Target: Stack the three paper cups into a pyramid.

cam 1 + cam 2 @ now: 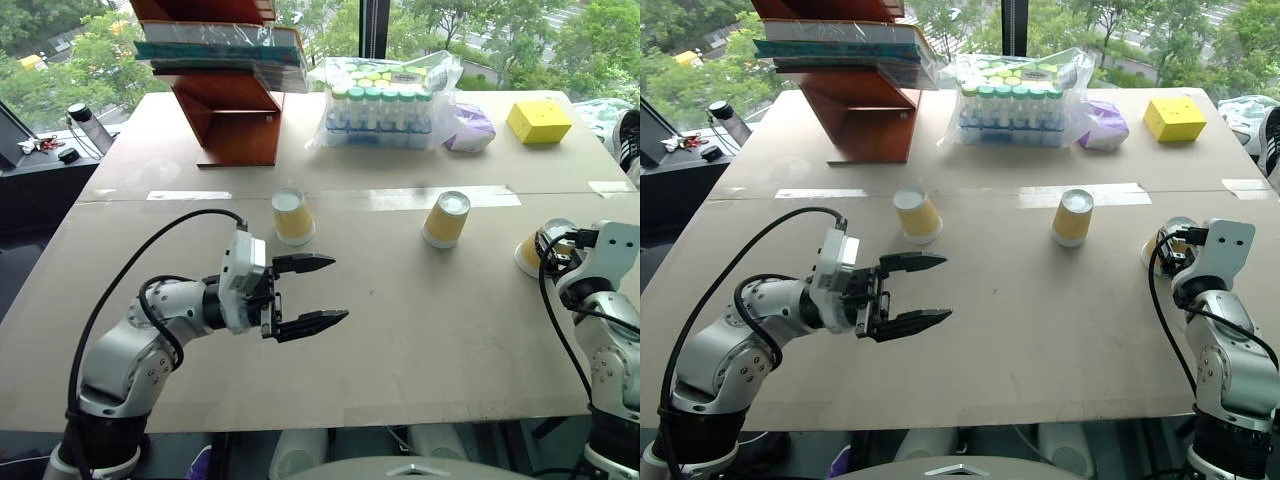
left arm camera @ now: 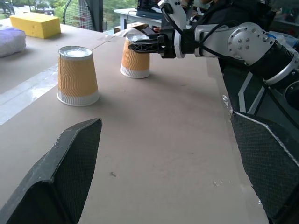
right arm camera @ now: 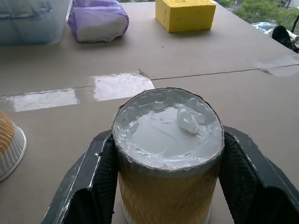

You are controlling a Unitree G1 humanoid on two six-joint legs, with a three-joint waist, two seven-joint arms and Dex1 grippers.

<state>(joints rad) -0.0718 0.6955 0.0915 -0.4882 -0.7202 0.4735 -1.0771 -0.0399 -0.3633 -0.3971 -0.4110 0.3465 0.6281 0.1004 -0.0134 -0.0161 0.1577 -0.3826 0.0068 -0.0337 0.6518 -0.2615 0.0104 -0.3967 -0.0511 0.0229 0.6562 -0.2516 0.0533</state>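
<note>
Three paper cups stand upside down on the bench (image 1: 420, 330), white bases up, in a loose row across its middle. The right cup (image 3: 168, 154) sits near the bench's 3 o'clock edge, and the right end effector (image 3: 167, 172) is clamped on it, one black finger (image 3: 100, 172) pressed to each side of the ribbed yellow-orange wall. In the left wrist view the same grip shows from the side: the fingers reach level across the cup's upper part while its rim rests on the bench.

The middle cup (image 1: 446, 220) stands free, at about 9 o'clock from the held one and well apart from it. The left cup (image 1: 292, 216) stands farther along at 9 o'clock again, also free, just below a strip of clear tape (image 1: 188, 195) that runs along the seam of the bench.

The left end effector (image 1: 305, 295) hangs over the bench at about 6 o'clock from the left cup, near it but not touching, fingers spread wide and empty, pointing level toward 3 o'clock.

Toward 12 o'clock, at the far side of the bench, lie a red-brown wooden stand (image 1: 228, 110) holding flat packets, a clear bag of capped vials (image 1: 380, 105), a purple-and-white pouch (image 1: 468, 128) and a yellow box (image 1: 538, 121).
</note>
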